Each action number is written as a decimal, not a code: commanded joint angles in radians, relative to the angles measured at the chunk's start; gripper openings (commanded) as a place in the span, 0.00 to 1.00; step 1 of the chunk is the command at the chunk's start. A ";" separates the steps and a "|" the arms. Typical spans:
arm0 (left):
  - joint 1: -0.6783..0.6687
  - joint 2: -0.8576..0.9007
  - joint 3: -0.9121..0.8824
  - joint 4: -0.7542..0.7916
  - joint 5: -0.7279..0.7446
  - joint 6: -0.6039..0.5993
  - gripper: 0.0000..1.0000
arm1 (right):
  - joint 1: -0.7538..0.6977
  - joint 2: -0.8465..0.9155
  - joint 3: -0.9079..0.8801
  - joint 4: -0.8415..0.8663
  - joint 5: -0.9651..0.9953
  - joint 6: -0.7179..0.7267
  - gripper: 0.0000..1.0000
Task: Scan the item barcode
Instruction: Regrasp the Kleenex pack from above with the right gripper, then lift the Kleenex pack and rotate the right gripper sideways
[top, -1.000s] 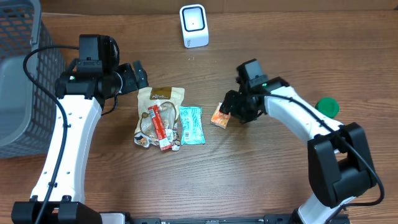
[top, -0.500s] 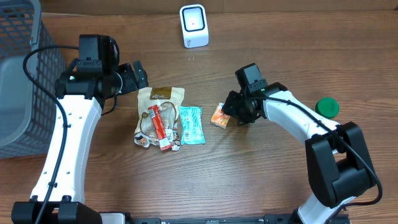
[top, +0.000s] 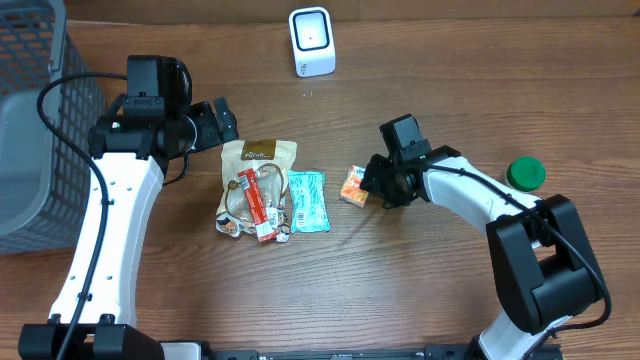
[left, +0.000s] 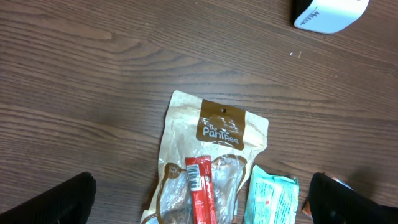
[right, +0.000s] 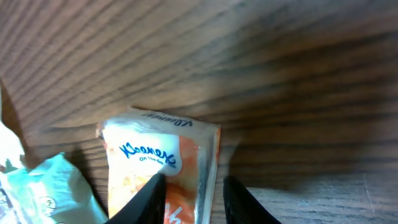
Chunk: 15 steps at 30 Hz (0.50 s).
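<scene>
Right wrist view puts the right gripper (right: 196, 205) low over the table (right: 298, 74), its two fingers (right: 146, 205) standing a modest gap apart at six o'clock of the frame. An orange-and-white Kleenex packet (right: 158, 155) lies flat with its right edge in that gap. The left finger overlaps the wrapper, but the tips are still apart, so they do not pinch it. At eight o'clock from the packet a corner of a teal packet (right: 56, 186) shows.

From overhead, the Kleenex packet sits near the table's middle, at nine o'clock of the right gripper. The teal packet lies just beside it at nine o'clock, and beyond that is a brown snack pouch (top: 258, 155) with a red stick packet (top: 258, 205) across it. A green lid (top: 526, 172) sits at three o'clock of the right arm. The white scanner (top: 312, 42) stands at twelve o'clock of the table, well apart from the Kleenex packet. The left gripper (top: 215, 122) hovers at eleven o'clock of the pouch, jaws spread wide with nothing between them. A grey basket (top: 30, 120) fills the nine o'clock edge.
</scene>
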 joint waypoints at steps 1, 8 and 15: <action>0.003 -0.006 0.008 0.002 -0.003 0.027 1.00 | 0.001 0.003 -0.021 0.006 0.018 0.011 0.25; 0.003 -0.006 0.008 0.002 -0.003 0.027 1.00 | 0.001 0.003 -0.096 0.114 0.018 0.011 0.04; 0.003 -0.006 0.008 0.002 -0.003 0.027 1.00 | 0.001 0.003 -0.110 0.140 0.013 0.010 0.04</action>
